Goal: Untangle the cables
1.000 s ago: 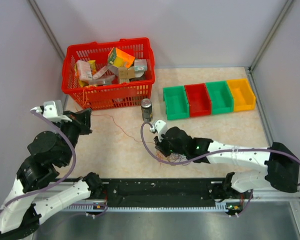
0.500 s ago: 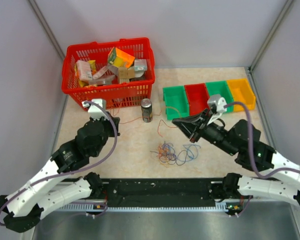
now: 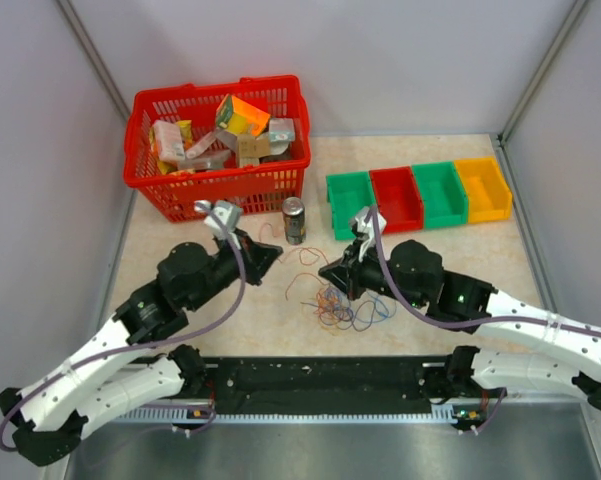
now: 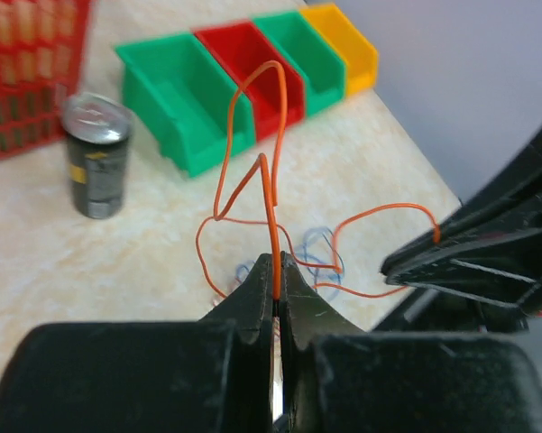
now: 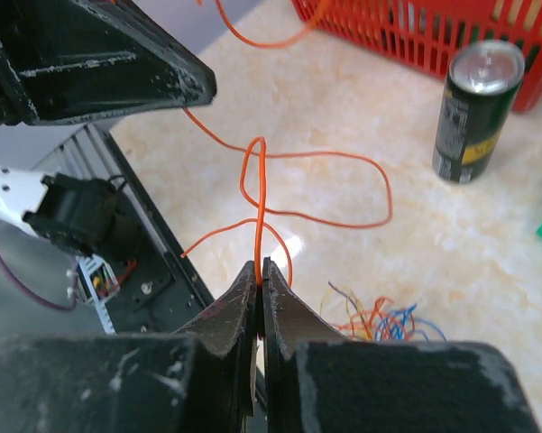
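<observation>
- Top view: the cables [image 3: 352, 306] lie in a loose heap of orange, blue and purplish loops on the bench [image 3: 500, 255], low in the centre of the frame. The heap is just below the right gripper [image 3: 332, 272] and to the lower right of the left gripper [image 3: 268, 257].
- The two grippers point at each other across a small gap. One orange cable [image 3: 302, 256] sags between them, its long axis running left to right across the frame. The jaws are too small here to judge.
- Left wrist view: the left gripper [image 4: 278, 262] is pinched tight on the orange cable [image 4: 271, 180]. The cable stands up from the jaws in a tall loop, then trails across to the tip of the right gripper [image 4: 395, 267] at the right edge.
- Right wrist view: the right gripper [image 5: 258, 267] is likewise clamped on the orange cable [image 5: 261, 194]. The cable rises from the jaws, curls into a wide loop and leads toward the left gripper [image 5: 203, 86] at the upper left. The rest of the heap [image 5: 383, 321] lies on the bench to the lower right.
- Judgement: the strand between the grippers is slack and looped, so the next move probably turns on bringing them together over the heap. The right arm is nearer the heap.
- Room: the bench is a smooth, pale stone pattern. A can [image 3: 294, 220], a red basket [image 3: 215, 192] and coloured bins [image 3: 417, 196] crowd the upper side, so the freer room looks to be sideways and toward the lower edge.
</observation>
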Motion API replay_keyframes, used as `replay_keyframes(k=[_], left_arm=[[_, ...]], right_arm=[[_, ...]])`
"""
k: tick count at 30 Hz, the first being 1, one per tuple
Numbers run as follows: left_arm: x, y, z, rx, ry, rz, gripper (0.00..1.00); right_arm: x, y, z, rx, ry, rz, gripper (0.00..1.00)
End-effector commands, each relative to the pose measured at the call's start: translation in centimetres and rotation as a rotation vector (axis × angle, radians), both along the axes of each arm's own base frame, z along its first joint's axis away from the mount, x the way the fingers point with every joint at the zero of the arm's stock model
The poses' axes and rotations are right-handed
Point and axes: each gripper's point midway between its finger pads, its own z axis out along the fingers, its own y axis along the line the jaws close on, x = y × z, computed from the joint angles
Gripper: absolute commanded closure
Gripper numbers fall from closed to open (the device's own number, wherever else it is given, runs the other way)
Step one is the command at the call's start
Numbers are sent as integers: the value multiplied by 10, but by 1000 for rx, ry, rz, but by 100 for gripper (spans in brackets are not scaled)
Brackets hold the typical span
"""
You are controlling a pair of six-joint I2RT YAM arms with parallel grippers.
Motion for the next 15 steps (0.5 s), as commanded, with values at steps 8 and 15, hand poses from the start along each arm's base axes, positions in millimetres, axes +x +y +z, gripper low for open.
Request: replay_keyframes(k=[8,15], left_arm=[[-52,-111,-54,-30,134,-656,100],[-67,-114,-51,-36,115,-756,100]], right_arm=[[-27,-21,-47,-15,132,88,100],[-30,-35,-56,-53,114,75,100]])
